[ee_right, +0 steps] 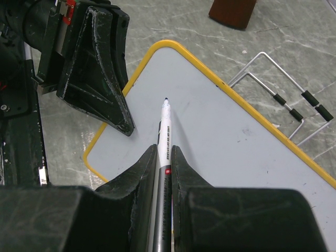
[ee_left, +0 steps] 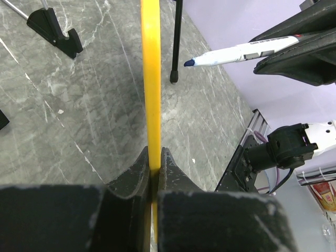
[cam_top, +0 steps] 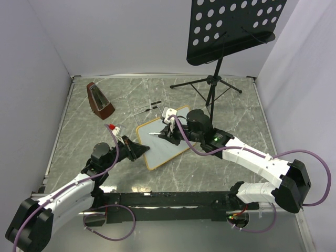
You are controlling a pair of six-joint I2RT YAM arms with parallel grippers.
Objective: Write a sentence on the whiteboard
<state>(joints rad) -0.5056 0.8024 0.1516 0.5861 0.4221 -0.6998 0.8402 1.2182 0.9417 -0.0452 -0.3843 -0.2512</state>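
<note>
1. Left jaws clamp the rim of the small yellow-framed rectangular whiteboard (ee_right: 220, 121), mid grey marbled surface (cam_top: 184, 176).
2. Right jaws pinch the white blue-tipped marker (ee_right: 164, 137), tip just off the blank board.
3. Step: pre-first-stroke. Next: lower the tip, light contact.

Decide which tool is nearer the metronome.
Left. The left tool grips the board's edge, below-right of the metronome; right tool, holding a marker over the board, is farther right.
</note>
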